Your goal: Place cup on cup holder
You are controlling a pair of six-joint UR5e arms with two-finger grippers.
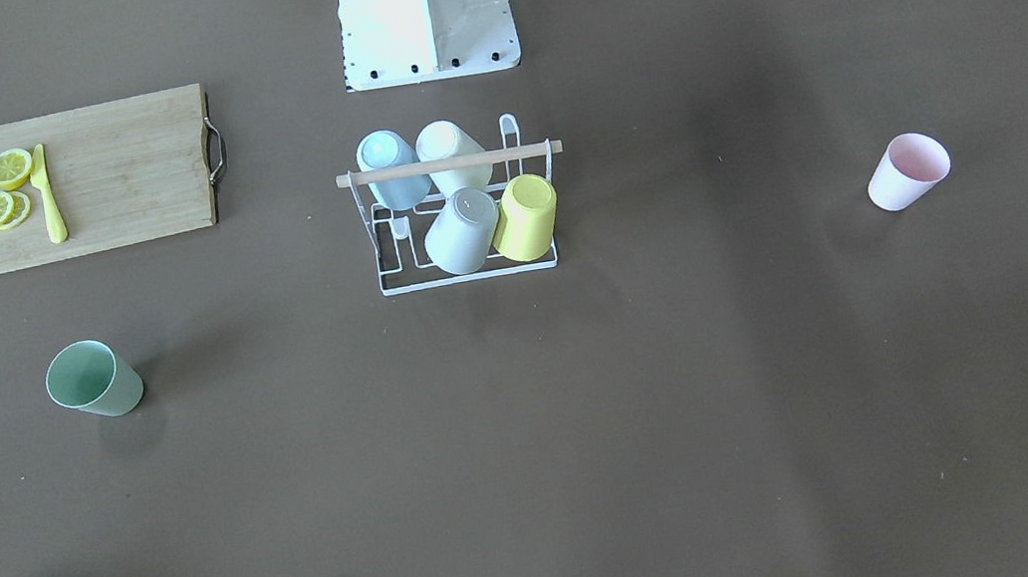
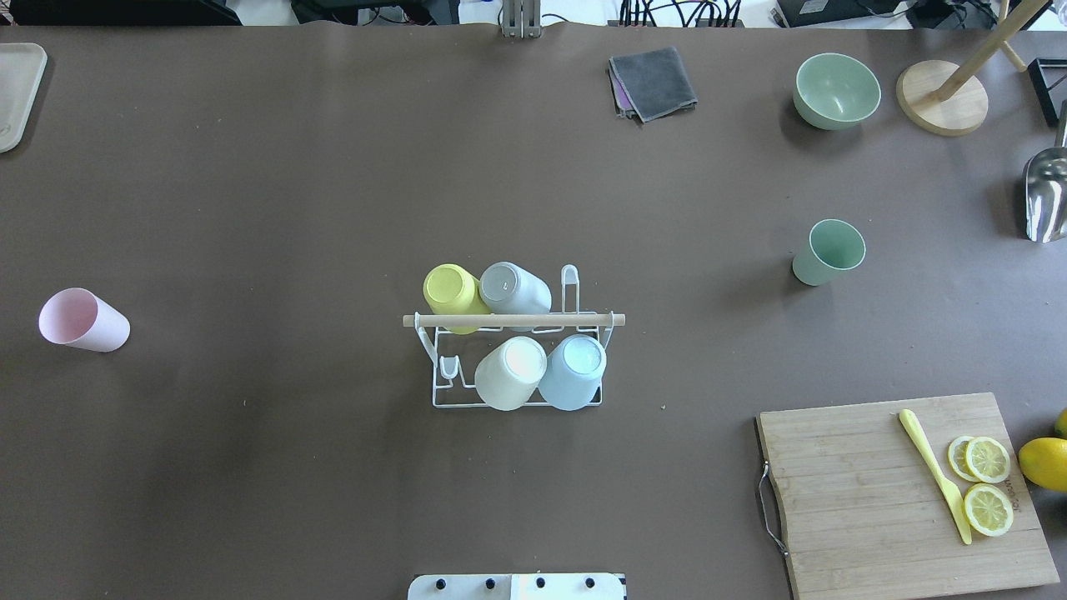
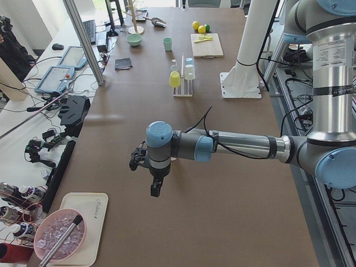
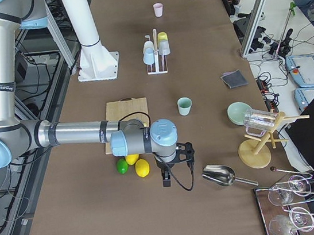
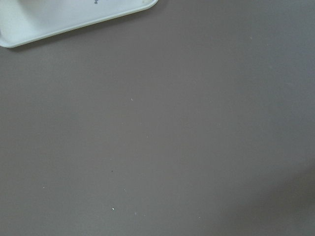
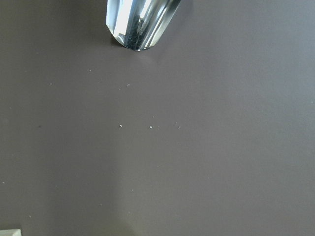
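Observation:
The white wire cup holder [image 2: 513,320] with its wooden rod stands mid-table and holds a yellow cup [image 2: 451,288], a grey, a cream and a blue cup upside down. A pink cup [image 2: 82,320] stands apart on my left side. A green cup [image 2: 827,252] stands on my right side. My left gripper [image 3: 153,178] hangs above bare table near the left end, far from the holder. My right gripper [image 4: 172,170] hangs near the right end, beside the lemons. Both show only in the side views, and both are open.
A wooden cutting board [image 2: 859,500] with lemon slices and a yellow knife lies at my near right. A green bowl [image 2: 836,90], a grey cloth [image 2: 654,81], a metal scoop [image 2: 1046,196] and a wooden stand [image 2: 942,98] sit at the far right. A white tray [image 2: 17,92] is far left.

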